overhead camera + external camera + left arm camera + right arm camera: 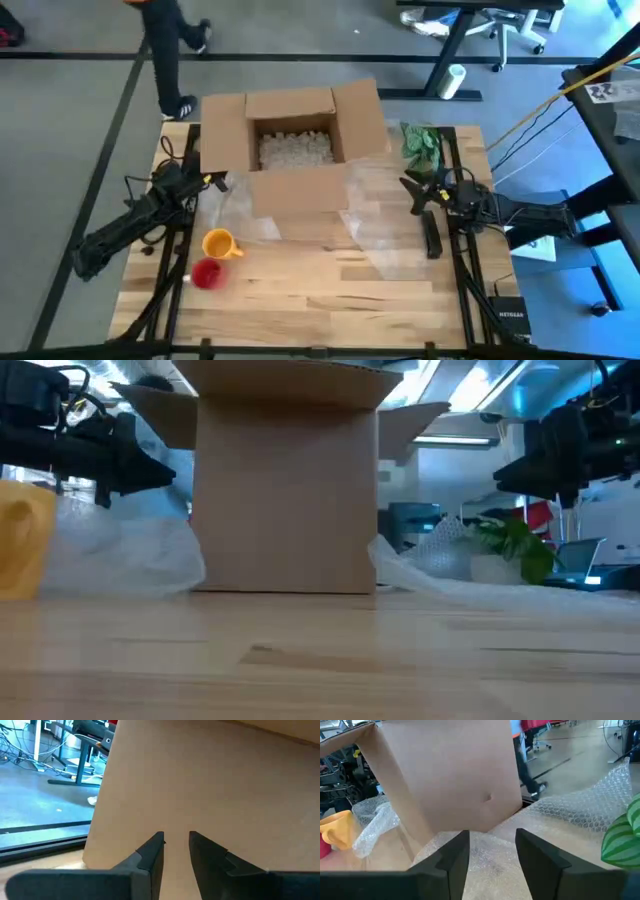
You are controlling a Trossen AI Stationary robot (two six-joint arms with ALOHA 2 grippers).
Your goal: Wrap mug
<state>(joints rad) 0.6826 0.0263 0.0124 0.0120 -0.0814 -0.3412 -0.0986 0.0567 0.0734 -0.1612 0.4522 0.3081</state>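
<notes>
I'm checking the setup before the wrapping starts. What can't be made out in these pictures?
- Red mug: missing from the low view, beyond its left edge.
- Yellow mug: cut by the low view's left edge.
- Box contents: hidden by its wall in the low view.

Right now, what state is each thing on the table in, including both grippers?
Cardboard box: flaps open, upright, holding packing peanuts.
Yellow mug: on the table, unwrapped, beside the red cup.
Red cup: on the table, untouched.
Bubble wrap: spread flat, holding nothing.
Left gripper: open slightly, empty, facing the box wall.
Right gripper: open, empty, over the bubble wrap.
</notes>
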